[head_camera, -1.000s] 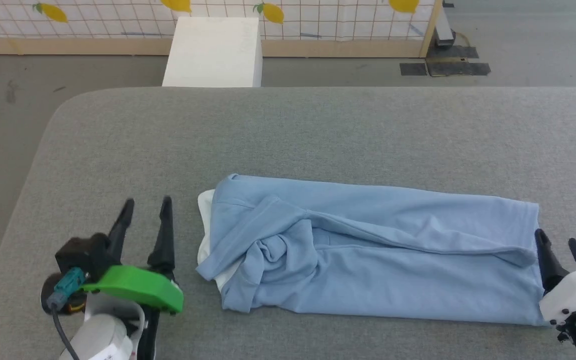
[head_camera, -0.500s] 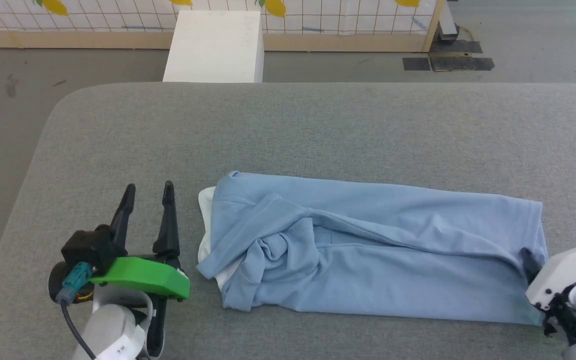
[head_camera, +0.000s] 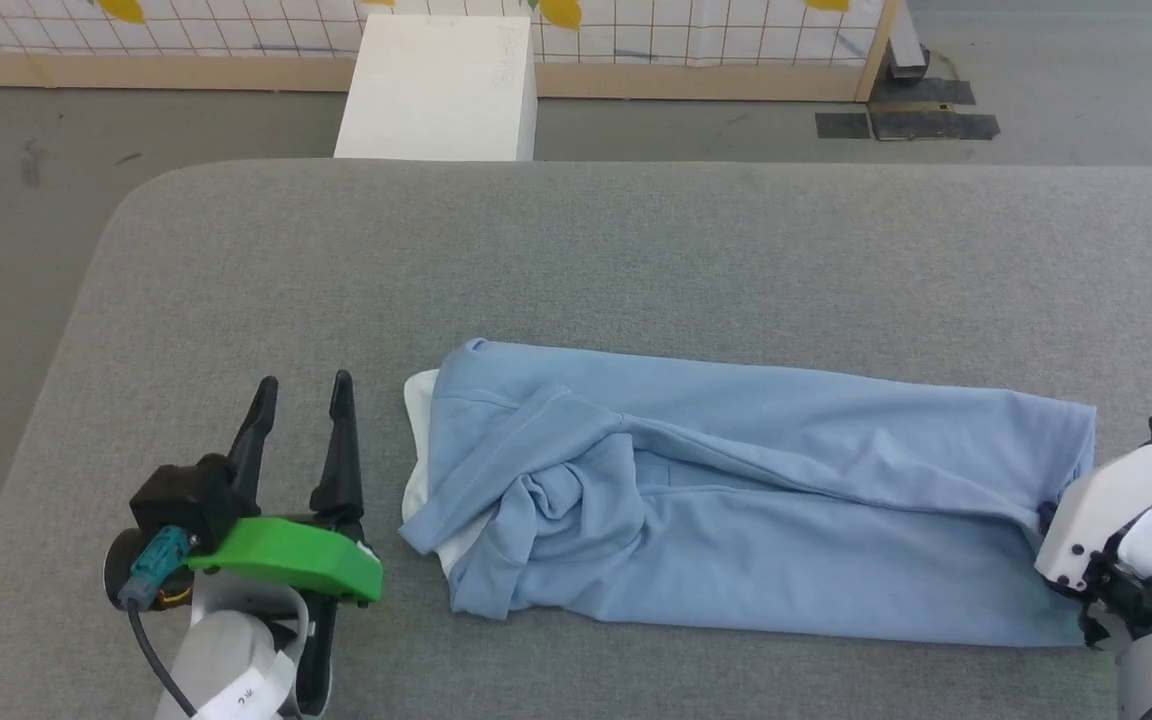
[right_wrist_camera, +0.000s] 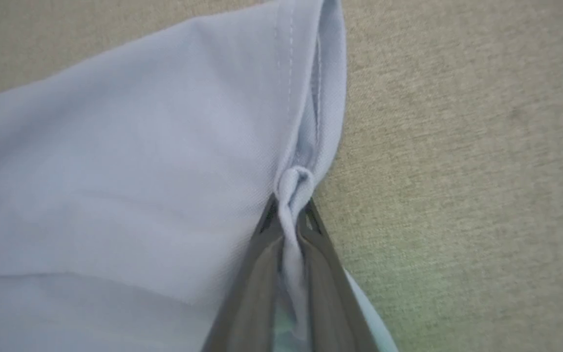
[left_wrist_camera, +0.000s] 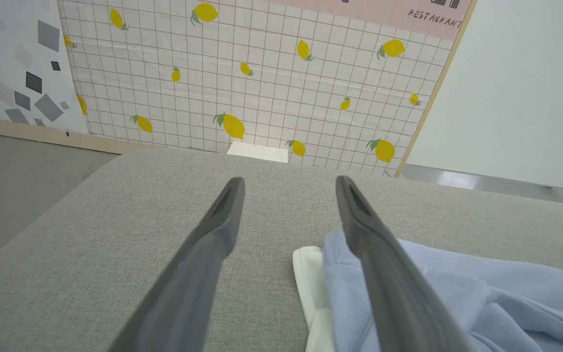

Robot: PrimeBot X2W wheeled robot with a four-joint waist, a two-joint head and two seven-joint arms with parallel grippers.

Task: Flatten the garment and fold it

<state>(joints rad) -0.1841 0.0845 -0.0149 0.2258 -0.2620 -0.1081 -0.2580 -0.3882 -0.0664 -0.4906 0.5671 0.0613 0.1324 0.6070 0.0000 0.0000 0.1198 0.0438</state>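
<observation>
The garment [head_camera: 766, 510] is lying near the front edge of the grey table [head_camera: 636, 250], stretched sideways as a long narrow band, with its white collar [head_camera: 420, 400] pointing to my left and its hem to my right. It is looking already doubled lengthwise, but the collar end is bunching into a knot of twisted cloth. So I am judging the flattening as only partly done and the neat folding as mostly ahead.

My right gripper [right_wrist_camera: 291, 234] is pinching the stitched hem edge at the right end, its jaws clamped tight on a small pucker of blue fabric. My left gripper [head_camera: 303, 385] is sitting just beside the collar, fingers spread wide, holding nothing, well above the table.

I am guessing the lump at the left is a tucked-under sleeve, though the folds are hiding too much for me to be sure. What is remaining, as I am reading it, is taking the collar end, smoothing that tangle, then folding across.
</observation>
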